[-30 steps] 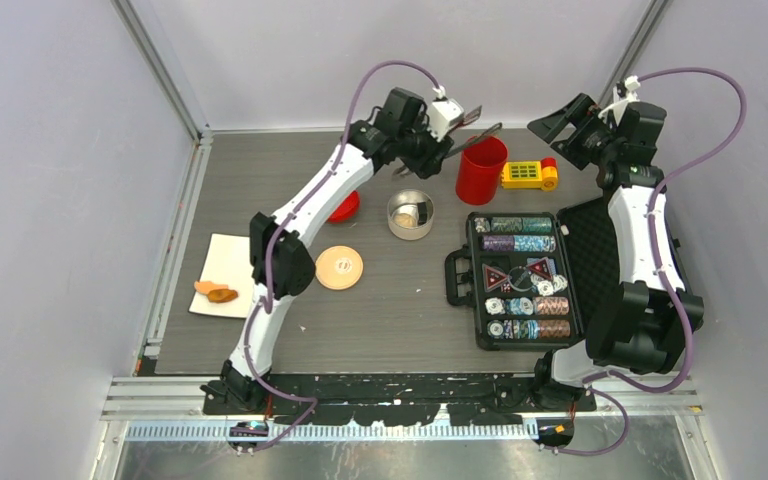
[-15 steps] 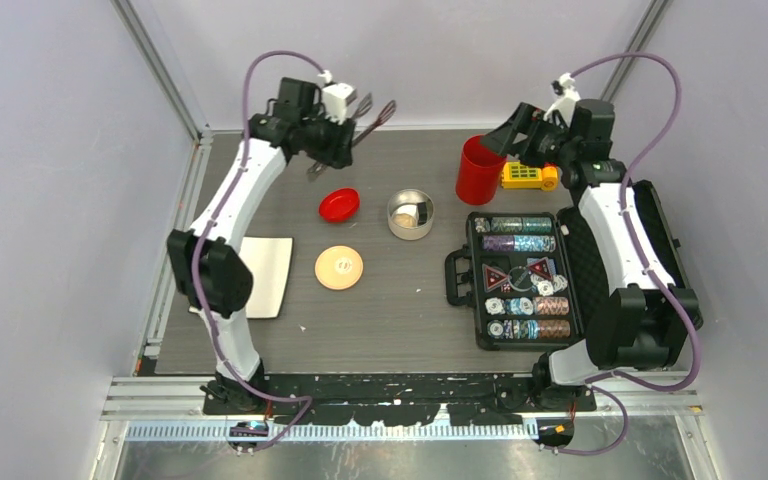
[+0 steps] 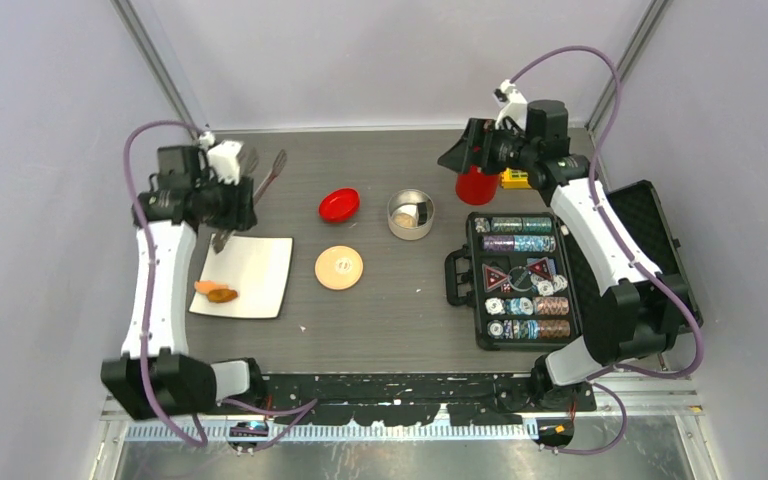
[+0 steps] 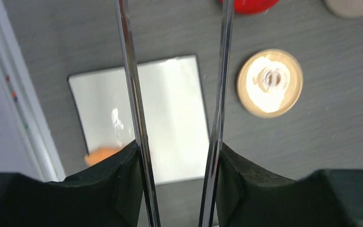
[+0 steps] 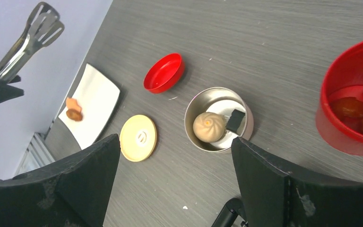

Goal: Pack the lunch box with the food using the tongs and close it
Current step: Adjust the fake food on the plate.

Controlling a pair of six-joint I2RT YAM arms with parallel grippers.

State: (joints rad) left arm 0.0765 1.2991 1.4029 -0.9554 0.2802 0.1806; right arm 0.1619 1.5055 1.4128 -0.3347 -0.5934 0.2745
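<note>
Left tool pinches the long silver metal tongs near the white square plate; right tool hangs spread wide by the red cup.

No writing can be read anywhere; the mark at the centre of the tan lid is too blurred.

lid front-L of lunch box, food on plate
</note>
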